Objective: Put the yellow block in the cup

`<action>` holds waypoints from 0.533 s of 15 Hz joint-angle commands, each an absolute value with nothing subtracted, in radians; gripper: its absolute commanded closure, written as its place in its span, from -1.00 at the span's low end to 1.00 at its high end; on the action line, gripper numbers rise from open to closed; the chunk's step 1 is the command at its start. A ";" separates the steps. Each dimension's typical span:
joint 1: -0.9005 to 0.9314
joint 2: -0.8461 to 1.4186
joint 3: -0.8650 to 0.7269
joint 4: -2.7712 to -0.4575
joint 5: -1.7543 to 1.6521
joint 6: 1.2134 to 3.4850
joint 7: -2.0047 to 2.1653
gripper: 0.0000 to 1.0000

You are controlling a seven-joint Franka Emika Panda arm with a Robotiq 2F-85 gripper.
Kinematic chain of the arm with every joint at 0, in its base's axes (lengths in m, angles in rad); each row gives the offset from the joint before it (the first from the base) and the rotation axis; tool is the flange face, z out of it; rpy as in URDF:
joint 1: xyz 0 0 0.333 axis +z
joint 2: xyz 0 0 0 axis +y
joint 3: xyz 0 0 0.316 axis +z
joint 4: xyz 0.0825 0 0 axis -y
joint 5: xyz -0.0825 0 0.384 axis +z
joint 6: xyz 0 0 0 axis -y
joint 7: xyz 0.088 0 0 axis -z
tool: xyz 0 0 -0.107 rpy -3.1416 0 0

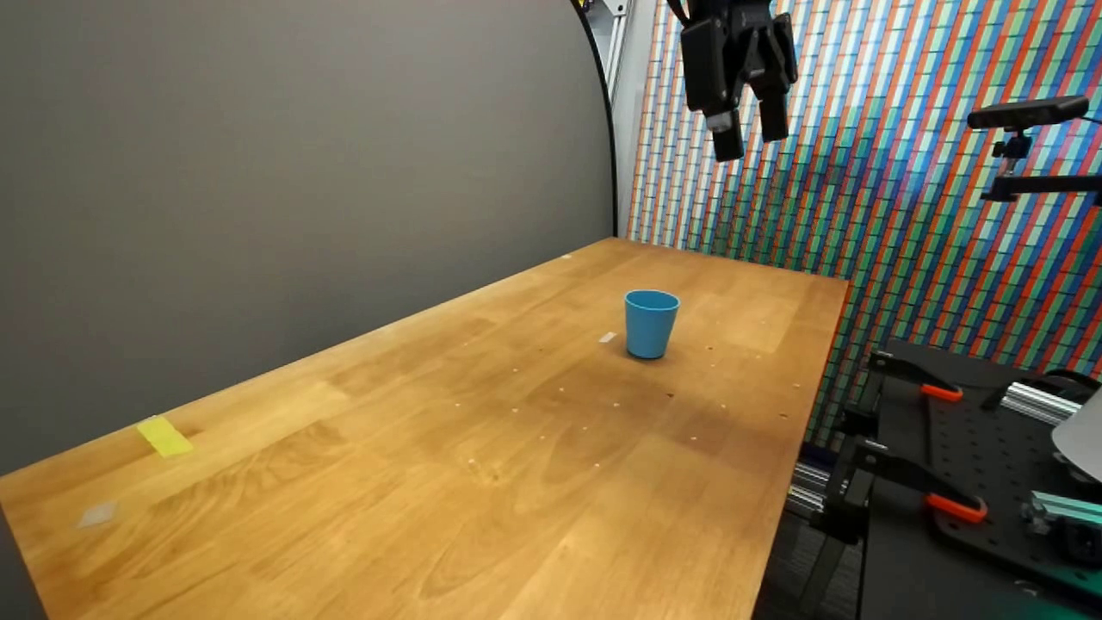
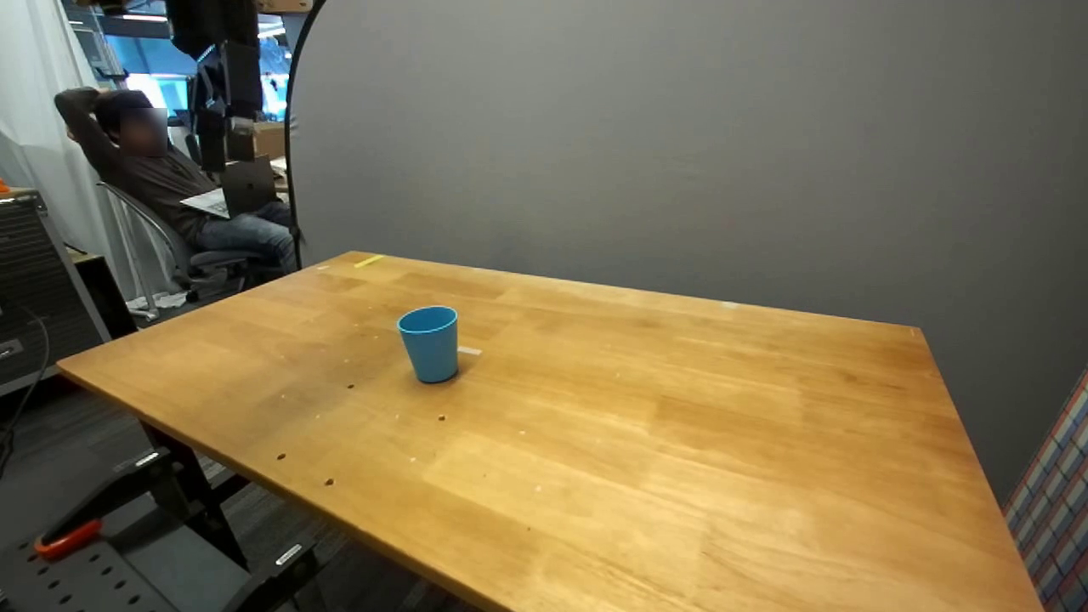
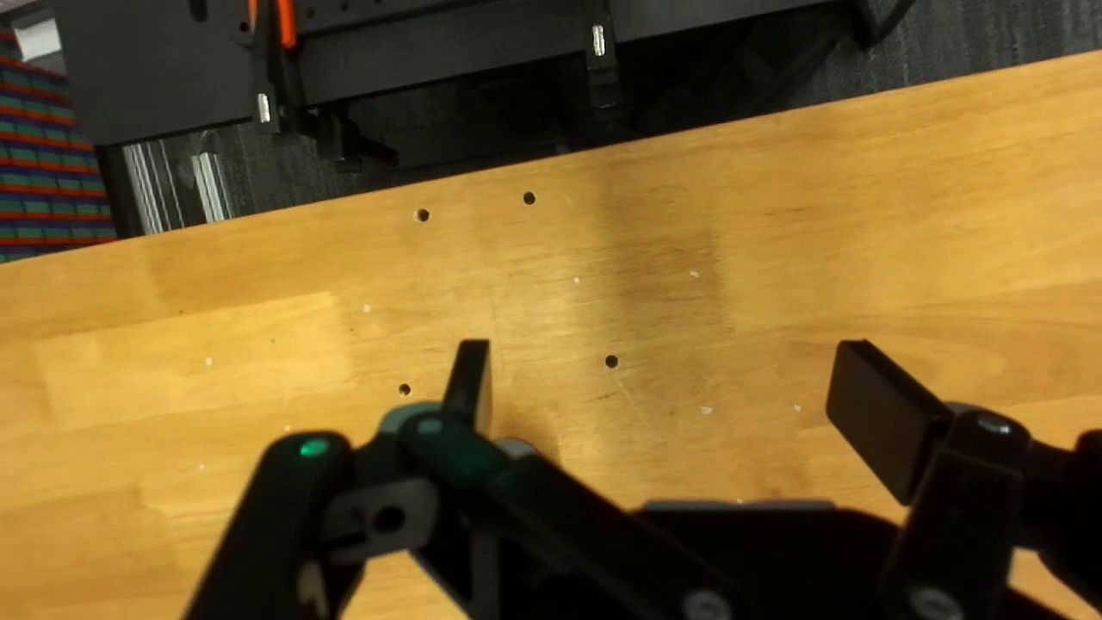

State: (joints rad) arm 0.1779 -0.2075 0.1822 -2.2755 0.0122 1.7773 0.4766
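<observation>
The small blue cup [image 1: 650,329] stands upright on the wooden table, and it also shows in an exterior view [image 2: 431,347]. The lower inside of the cup is hidden in both exterior views. The yellow block does not show in any view; it is hidden or out of view. My gripper [image 1: 751,136] hangs high above the table, well apart from the cup, and also shows in an exterior view [image 2: 226,150]. In the wrist view the gripper [image 3: 659,379] has its fingers wide apart, with only table surface seen between them. The cup cannot be made out in the wrist view.
The wooden table [image 1: 413,491] carries a flat yellow tape patch [image 1: 164,436] near one edge. A grey panel [image 1: 344,172] stands along one long side. A black bench with orange-tipped clamps [image 1: 956,506] is beside the opposite edge. A person [image 2: 161,170] sits beyond the table.
</observation>
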 commanded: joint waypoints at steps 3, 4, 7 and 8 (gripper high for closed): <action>0.160 -0.218 0.182 -2.206 0.010 1.711 0.358 -1.00; 0.162 -0.220 0.179 -2.205 0.022 1.710 0.329 -1.00; 0.160 -0.210 0.190 -2.226 0.009 1.742 0.363 -1.00; 0.160 -0.210 0.190 -2.226 0.009 1.742 0.360 -1.00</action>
